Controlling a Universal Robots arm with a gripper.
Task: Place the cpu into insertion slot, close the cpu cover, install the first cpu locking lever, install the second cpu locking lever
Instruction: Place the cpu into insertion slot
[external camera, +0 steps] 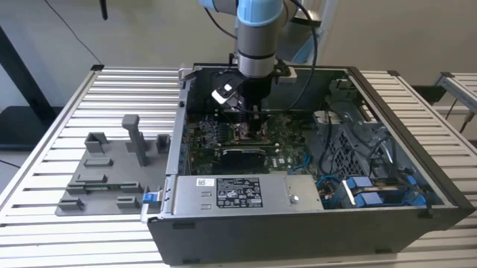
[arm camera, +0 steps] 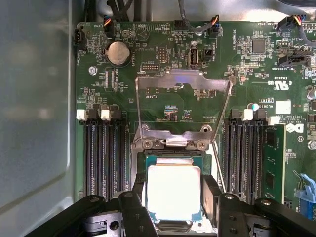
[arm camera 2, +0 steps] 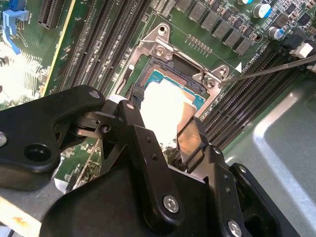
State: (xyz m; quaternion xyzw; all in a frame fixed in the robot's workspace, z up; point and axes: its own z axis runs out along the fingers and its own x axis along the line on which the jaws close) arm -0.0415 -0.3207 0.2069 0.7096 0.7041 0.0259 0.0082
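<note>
While gripper [arm camera: 175,190] hangs above, cpu [arm camera: 174,195] in insertion slot [arm camera: 173,142]; cover [arm camera: 168,80] raised

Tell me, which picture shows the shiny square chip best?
The first wrist view: it looks straight down on the chip, so nearly its whole square face shows. The second wrist view shows it slanted, partly behind the gripper. In the exterior view it is too small to tell, down under the arm.

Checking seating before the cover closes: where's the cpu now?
In the first wrist view the cpu lies in the insertion slot on the green board, right at the gripper, beside the hinge of the open cover.
</note>
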